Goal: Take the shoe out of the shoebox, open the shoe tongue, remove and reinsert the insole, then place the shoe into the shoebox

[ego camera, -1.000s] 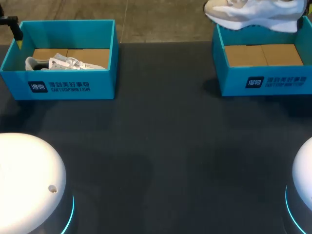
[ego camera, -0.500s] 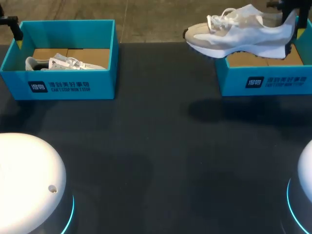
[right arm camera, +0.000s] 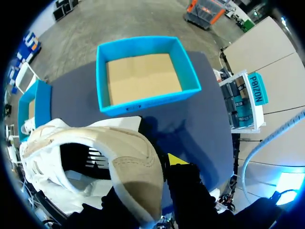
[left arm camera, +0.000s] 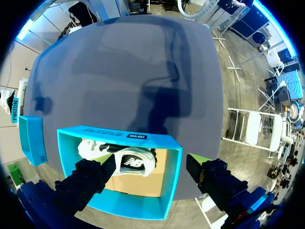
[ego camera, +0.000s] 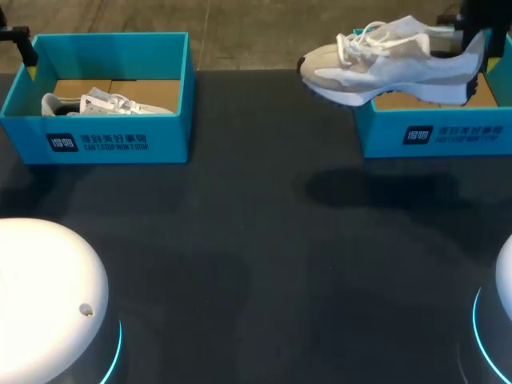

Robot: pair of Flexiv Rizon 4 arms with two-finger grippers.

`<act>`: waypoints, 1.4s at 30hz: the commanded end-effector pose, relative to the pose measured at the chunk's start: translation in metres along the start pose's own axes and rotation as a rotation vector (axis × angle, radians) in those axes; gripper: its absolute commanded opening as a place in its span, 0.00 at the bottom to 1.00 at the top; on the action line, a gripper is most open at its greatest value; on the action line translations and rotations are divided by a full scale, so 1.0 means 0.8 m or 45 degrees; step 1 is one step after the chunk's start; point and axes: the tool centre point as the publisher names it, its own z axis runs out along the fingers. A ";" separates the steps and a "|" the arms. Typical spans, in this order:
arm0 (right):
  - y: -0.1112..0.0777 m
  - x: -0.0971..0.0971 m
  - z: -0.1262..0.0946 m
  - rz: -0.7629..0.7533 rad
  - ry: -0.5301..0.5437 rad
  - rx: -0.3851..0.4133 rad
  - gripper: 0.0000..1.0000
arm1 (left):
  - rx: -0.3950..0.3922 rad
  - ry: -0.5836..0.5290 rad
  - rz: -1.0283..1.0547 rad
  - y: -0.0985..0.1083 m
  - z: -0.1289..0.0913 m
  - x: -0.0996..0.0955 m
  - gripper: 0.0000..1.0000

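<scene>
Nearest to me the dark table [ego camera: 256,256] is bare in front. Further back at my left stands the left box [ego camera: 104,140] with a second shoe [ego camera: 104,104] lying on its side inside. My left gripper [left arm camera: 150,174] hangs above this box with the fingers spread wide, holding nothing. At my right is the right box [ego camera: 436,136], and I see only its cardboard floor. The shoe [ego camera: 392,60] is high in the air on the near side of this box, with the toe out over the table. My right gripper [right arm camera: 147,164] pinches the heel; it seems that one finger is inside the collar and one outside. I judge the shoe light, with a soft upper and a stiffer sole. The heel looks the firmest place to hold, so this grip is reasonable. However, the toe is far from the fingers, so I think it can swing or sag if I move fast. The laces [ego camera: 360,40] are loose and may catch on the box wall. The tongue is soft, and I would take it at its top edge. The insole is partly hidden, probably thin and bendable, best lifted at the heel end.
</scene>
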 end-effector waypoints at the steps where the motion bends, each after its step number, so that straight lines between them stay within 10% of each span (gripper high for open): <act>1: -0.040 0.033 0.008 -0.019 -0.021 -0.052 0.00 | -0.002 0.002 0.000 -0.001 0.000 0.000 1.00; 17: -0.171 0.111 0.050 0.000 0.050 -0.020 0.00 | -0.002 0.002 0.000 -0.001 0.000 0.000 1.00; 37: -0.171 0.111 0.050 0.000 0.050 -0.020 0.00 | -0.002 0.002 0.000 -0.001 0.000 0.000 1.00; 42: -0.188 0.141 0.088 -0.029 0.064 0.018 0.00 | -0.002 0.002 0.000 -0.001 0.000 0.000 1.00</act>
